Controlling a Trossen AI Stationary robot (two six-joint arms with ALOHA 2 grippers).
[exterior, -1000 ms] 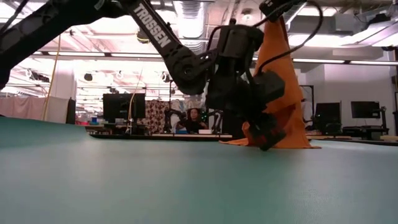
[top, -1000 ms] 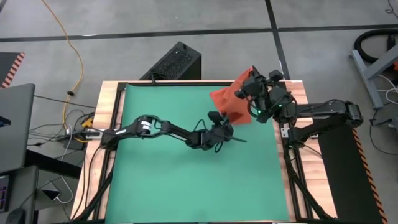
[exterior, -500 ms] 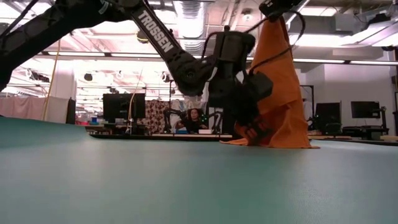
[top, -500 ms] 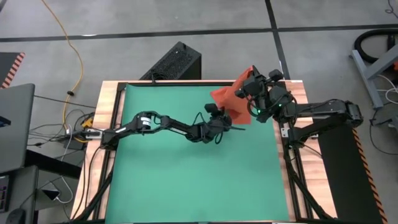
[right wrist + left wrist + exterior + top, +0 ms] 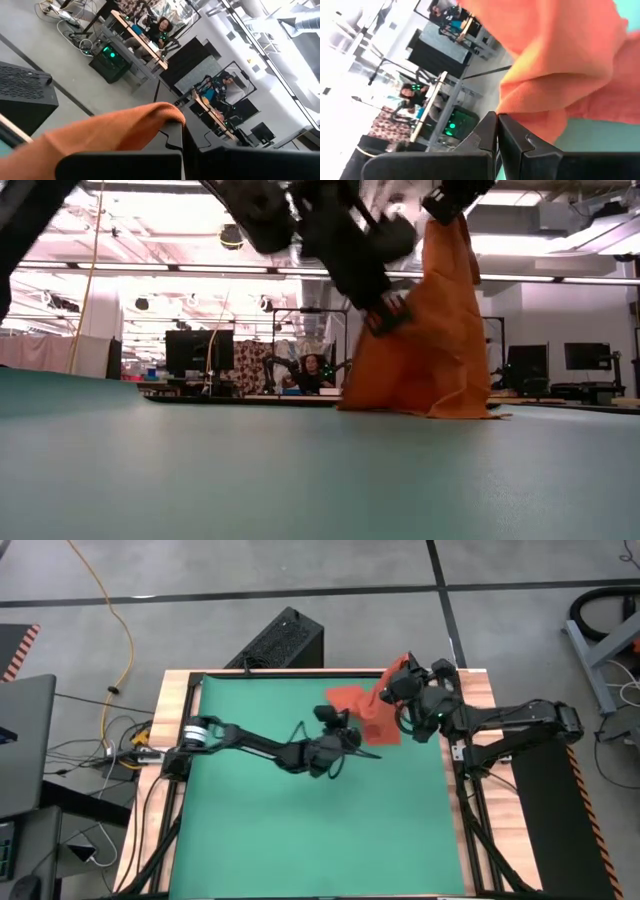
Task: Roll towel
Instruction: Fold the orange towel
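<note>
A: Item one, the towel point(image 5: 365, 710). Where do we list it?

B: We list it at the far right part of the green table point(image 5: 300, 830), hanging as a rust-orange drape. In the low view the towel point(image 5: 430, 350) is lifted at its top, and its lower folds rest on the table surface point(image 5: 250, 470).

A: Item two, the right gripper point(image 5: 400, 688).

B: We find it raised over the far right corner, jaws pressed together on the towel's upper edge. Its wrist view shows the cloth point(image 5: 115, 132) draped over the closed fingers point(image 5: 200, 155).

A: Item three, the left gripper point(image 5: 345, 732).

B: We record the left arm stretched across the middle of the table, with its gripper at the towel's near-left side. Its wrist view shows the fingers point(image 5: 520, 142) pressed together, pinching a fold of the towel point(image 5: 560, 75) at their tips.

A: Anything beyond the table?

B: We note a person point(image 5: 313, 372) seated at a desk far behind, and a black box point(image 5: 280, 640) on the floor past the table's far edge.
</note>
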